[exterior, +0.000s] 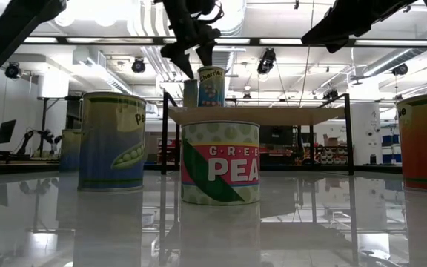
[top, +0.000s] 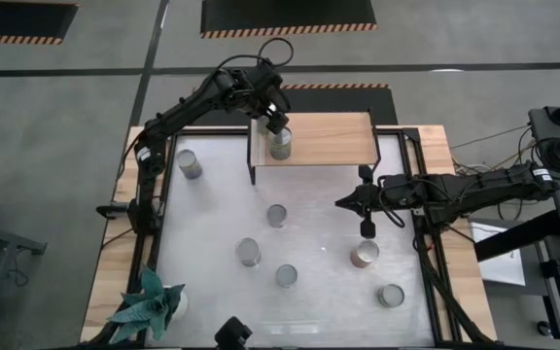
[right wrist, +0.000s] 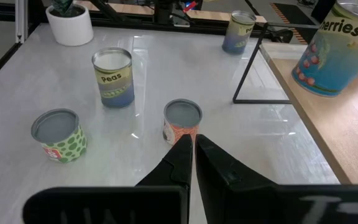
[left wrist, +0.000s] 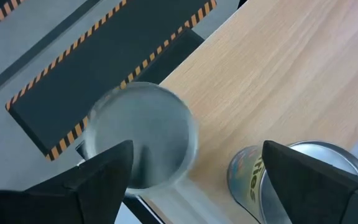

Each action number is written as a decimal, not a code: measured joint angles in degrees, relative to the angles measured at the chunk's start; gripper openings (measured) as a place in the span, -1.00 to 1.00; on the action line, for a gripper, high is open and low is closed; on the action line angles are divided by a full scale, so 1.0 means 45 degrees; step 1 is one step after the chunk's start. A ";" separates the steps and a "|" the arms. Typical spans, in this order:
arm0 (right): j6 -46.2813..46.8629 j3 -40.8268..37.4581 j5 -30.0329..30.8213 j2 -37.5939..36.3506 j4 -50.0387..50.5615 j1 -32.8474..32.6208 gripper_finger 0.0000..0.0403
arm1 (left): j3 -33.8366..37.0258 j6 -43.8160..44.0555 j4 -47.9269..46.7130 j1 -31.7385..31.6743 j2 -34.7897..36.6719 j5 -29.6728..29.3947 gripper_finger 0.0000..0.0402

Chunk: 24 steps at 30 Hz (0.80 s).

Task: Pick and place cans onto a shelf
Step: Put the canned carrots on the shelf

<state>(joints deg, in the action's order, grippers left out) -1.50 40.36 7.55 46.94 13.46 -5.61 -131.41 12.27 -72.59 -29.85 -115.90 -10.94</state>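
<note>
High view: two cans stand upright on the shelf point(top: 333, 136), near its left end. My left jaws point(top: 276, 122) are over those cans, spread wide with one finger over each and not gripping; the left wrist view confirms both fingers point(left wrist: 101, 177) stand apart from the cans' sides. I judge these cans delivered and the release complete or all but complete.

The shelf carries no third can that I can make out. Six cans remain on the bench point(top: 212, 204): one far left point(top: 189, 163) near the left arm's base, one in the middle point(top: 277, 215), two toward the front point(top: 249, 252) point(top: 287, 276), one orange-brown can point(top: 364, 255) under my right arm's reach, and one at the front right point(top: 390, 296).

My right jaws point(top: 367, 229) are closed together and empty, hanging above the bench just beyond the orange-brown can; the right wrist view shows the middle can ahead of the closed tips.

Assessment: two placed, six outstanding. The task is early. The shelf has ample bare board to the right of the placed cans. A teal plant point(top: 149, 303) sits at the front left corner, clear of the work.
</note>
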 joint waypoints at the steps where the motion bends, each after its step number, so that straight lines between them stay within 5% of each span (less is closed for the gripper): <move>1: -0.0002 0.0000 0.0000 0.0000 0.0002 -0.0002 -0.96 | 0.0000 0.0000 0.0005 0.0000 0.0000 0.0000 0.68; 10: -0.0004 0.0000 0.0000 0.0000 0.0004 0.0000 -0.96 | -0.0443 -0.0485 -0.0078 0.0121 0.0087 -0.0001 0.68; 18: 0.0233 -0.0014 0.0032 0.0000 -0.0005 0.0000 -0.96 | -0.0337 -0.3540 -0.0301 0.1397 0.1416 -0.1388 0.61; 24: 0.0924 -0.0087 0.2344 0.0359 -0.0563 0.0054 -0.96 | 0.2359 -0.4308 0.0968 0.1545 0.3516 -0.1453 0.27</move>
<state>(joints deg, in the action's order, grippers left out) 2.66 39.97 18.10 48.55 10.92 -5.36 -120.80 -7.12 -68.24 -22.90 -100.07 -17.48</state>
